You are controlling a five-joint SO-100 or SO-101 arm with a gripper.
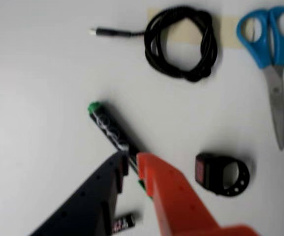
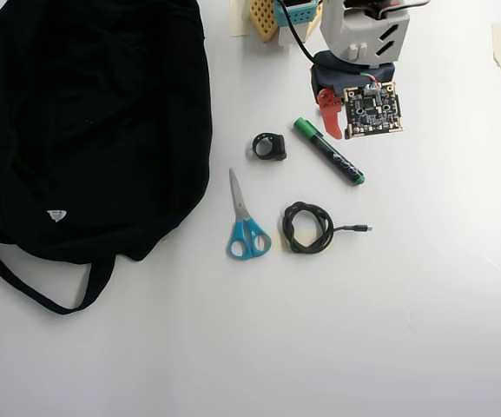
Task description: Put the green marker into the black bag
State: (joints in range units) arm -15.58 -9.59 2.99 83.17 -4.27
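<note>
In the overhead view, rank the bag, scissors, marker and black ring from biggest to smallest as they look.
1. Bag, by far.
2. Scissors and marker: similar length, too close to rank.
3. Ring, smallest.

Blue-handled scissors are lying mid-frame in the overhead view on the white table, a coiled black cable sitting just right, a small black ring-shaped part resting above them.
</note>
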